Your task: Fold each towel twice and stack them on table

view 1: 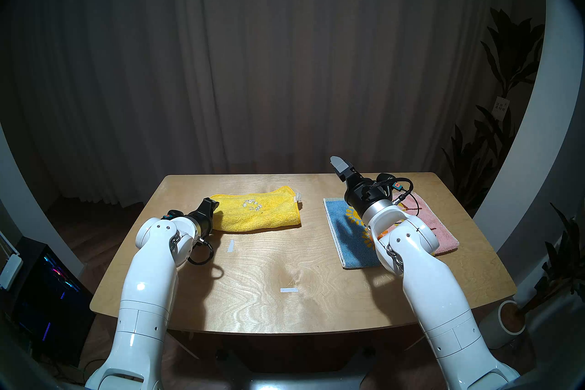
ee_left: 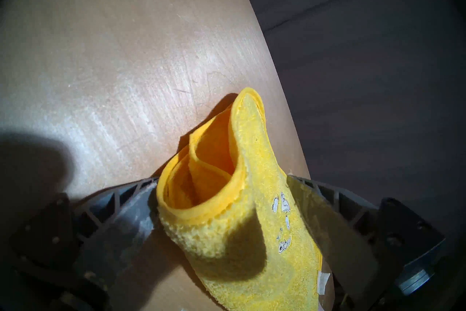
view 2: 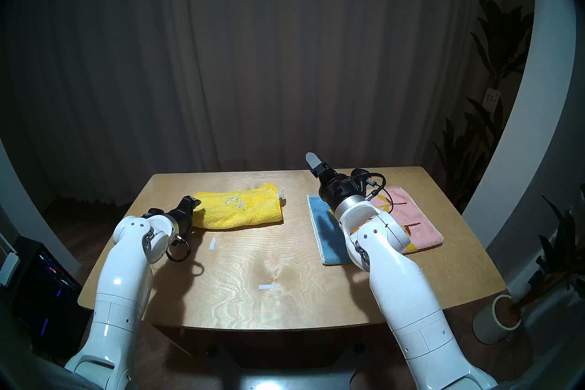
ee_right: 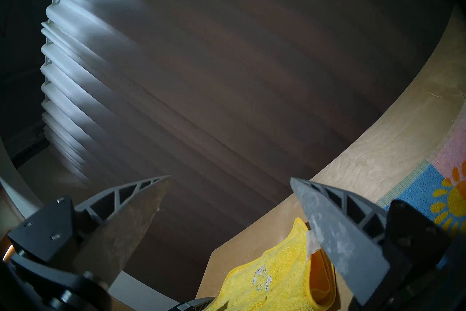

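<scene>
A yellow towel (view 1: 256,215) (view 2: 237,209) lies folded in a long strip at the back left of the table (view 1: 285,269). My left gripper (view 1: 213,205) (ee_left: 222,178) is low at its left end, open, and the layered end of the yellow towel (ee_left: 239,214) lies between its fingers. A pink towel with a blue band and sunflowers (view 1: 433,221) (view 2: 411,215) (ee_right: 428,189) lies flat at the right, partly hidden by my right arm. My right gripper (view 1: 340,164) (ee_right: 230,178) is raised above the table's back edge, open and empty.
Two white tape marks (view 1: 230,246) (view 1: 289,290) sit on the bare wood in front of the yellow towel. A dark curtain hangs behind the table. Potted plants (view 1: 506,63) stand at the right and a lit computer case (view 1: 47,278) at the left.
</scene>
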Motion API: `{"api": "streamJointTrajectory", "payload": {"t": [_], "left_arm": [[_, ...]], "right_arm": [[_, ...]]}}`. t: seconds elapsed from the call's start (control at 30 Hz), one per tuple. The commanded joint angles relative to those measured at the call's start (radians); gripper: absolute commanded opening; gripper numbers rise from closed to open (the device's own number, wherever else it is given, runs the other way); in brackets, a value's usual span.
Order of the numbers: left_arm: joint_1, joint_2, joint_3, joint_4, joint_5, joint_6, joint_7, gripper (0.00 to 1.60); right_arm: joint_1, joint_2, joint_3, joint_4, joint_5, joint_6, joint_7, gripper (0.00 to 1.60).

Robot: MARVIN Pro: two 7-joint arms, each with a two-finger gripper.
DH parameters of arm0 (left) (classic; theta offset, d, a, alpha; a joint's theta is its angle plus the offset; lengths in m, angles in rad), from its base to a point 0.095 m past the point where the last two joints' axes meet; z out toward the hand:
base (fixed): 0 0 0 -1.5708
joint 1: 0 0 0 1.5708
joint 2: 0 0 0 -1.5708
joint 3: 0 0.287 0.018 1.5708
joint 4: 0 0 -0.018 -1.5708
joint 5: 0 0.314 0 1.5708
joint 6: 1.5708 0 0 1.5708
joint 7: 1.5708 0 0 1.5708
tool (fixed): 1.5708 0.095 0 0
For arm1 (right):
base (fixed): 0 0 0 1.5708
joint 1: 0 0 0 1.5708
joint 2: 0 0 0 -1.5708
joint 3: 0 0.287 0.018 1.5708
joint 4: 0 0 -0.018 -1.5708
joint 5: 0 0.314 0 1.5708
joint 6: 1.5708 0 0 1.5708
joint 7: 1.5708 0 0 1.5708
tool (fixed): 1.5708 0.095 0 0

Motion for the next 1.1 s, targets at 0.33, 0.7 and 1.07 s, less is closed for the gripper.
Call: {"api": "streamJointTrajectory", "payload": {"t": [0.33,0.7,1.07], "left_arm": [[-0.006,0.022,-0.012,-0.001,0.011,0.0,-0.044,0.0],[0.096,0.087,-0.089,-0.123,-0.022,0.07,-0.084,0.0],[0.13,0.124,-0.1,-0.135,0.037,0.059,-0.132,0.0]], "right_arm": [[0.009,-0.013,0.011,-0.036,-0.009,-0.018,-0.02,1.6],[0.018,-0.014,0.015,-0.016,-0.011,-0.011,-0.037,1.6],[0.045,-0.027,-0.004,0.006,-0.02,-0.012,-0.043,1.6]]}}
